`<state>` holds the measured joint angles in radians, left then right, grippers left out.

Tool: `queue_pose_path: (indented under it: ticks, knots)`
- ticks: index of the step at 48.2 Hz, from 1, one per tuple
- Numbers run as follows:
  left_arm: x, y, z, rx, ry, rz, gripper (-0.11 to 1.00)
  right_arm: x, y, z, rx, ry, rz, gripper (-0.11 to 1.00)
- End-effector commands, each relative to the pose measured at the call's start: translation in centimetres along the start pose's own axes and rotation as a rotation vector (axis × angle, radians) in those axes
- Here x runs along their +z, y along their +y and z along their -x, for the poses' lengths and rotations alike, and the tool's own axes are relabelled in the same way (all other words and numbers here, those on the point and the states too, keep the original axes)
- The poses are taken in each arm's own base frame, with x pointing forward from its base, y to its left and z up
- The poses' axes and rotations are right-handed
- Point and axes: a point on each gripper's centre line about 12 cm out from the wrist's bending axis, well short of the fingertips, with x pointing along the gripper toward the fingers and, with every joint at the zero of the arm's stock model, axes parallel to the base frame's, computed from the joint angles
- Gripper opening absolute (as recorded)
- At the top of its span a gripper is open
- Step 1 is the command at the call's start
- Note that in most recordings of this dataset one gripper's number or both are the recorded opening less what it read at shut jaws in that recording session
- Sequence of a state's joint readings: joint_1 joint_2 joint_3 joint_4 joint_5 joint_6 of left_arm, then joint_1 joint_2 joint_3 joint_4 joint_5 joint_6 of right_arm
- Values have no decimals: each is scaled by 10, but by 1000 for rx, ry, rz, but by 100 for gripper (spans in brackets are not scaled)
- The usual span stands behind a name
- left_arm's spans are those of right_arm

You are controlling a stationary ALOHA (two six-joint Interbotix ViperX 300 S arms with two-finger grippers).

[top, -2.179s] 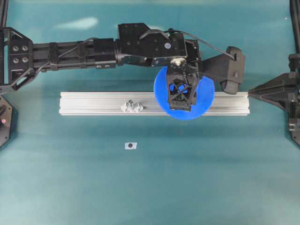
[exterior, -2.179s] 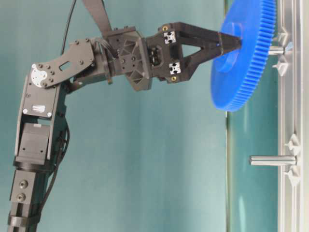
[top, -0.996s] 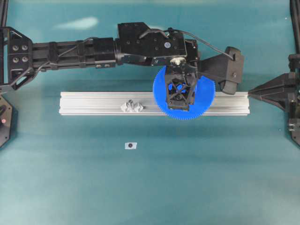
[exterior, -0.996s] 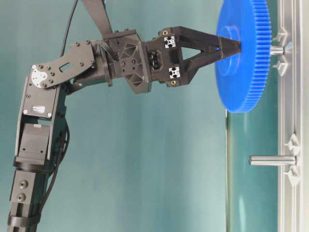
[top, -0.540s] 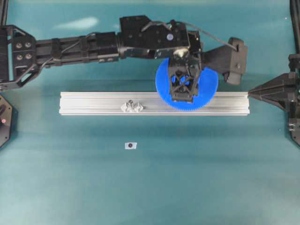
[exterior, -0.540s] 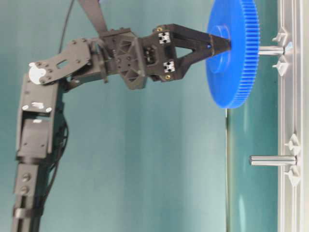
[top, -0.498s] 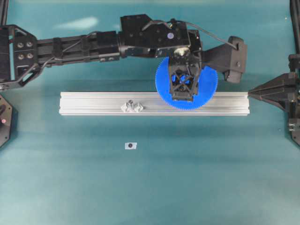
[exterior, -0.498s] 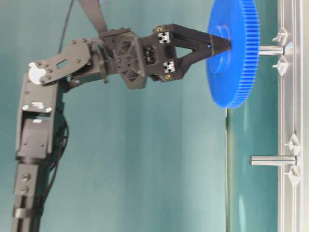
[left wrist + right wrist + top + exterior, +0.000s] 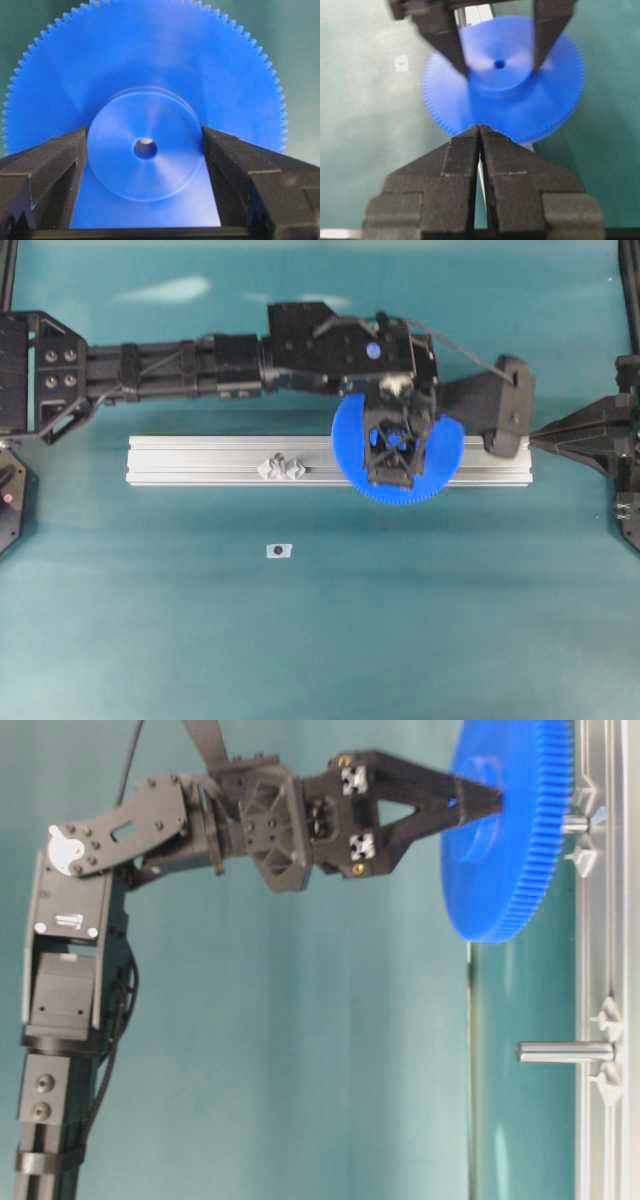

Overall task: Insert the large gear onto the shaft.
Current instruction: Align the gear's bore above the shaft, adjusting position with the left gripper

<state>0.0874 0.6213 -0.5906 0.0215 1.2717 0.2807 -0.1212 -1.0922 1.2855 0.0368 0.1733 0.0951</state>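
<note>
Fingers (image 9: 50, 165) of left gripper (image 9: 145, 150) pinching large gear's (image 9: 145, 65) hub. Right gripper (image 9: 479, 131) pressed together. Shaft (image 9: 574, 823) visible only from table level, behind gear.

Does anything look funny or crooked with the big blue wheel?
Yes. In the table-level view the large gear leans a bit against the straight rail. The left gripper pinches its hub. The shaft pokes out behind.
</note>
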Motion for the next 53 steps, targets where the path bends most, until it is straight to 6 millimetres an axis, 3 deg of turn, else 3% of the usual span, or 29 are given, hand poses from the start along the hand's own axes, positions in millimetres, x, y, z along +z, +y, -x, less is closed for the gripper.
queue_pose_path:
  ticks: [1, 17, 24, 34, 53]
  knots:
    - [5, 4, 20, 16, -50, 5, 76, 4, 0, 0, -2, -8, -9, 9]
    - [-12, 49, 17, 39, -36, 81, 76, 6, 0, 0, -2, -13, -9, 9]
    - [-13, 53, 15, 42, -38, 82, 76, 6, 0, 0, -2, -13, -9, 9]
    - [-18, 46, 9, 30, -11, 82, 76, 7, 0, 0, -1, -14, -9, 9]
    - [-7, -1, 7, 8, -23, 45, 76, 5, 0, 0, -2, -10, -10, 9]
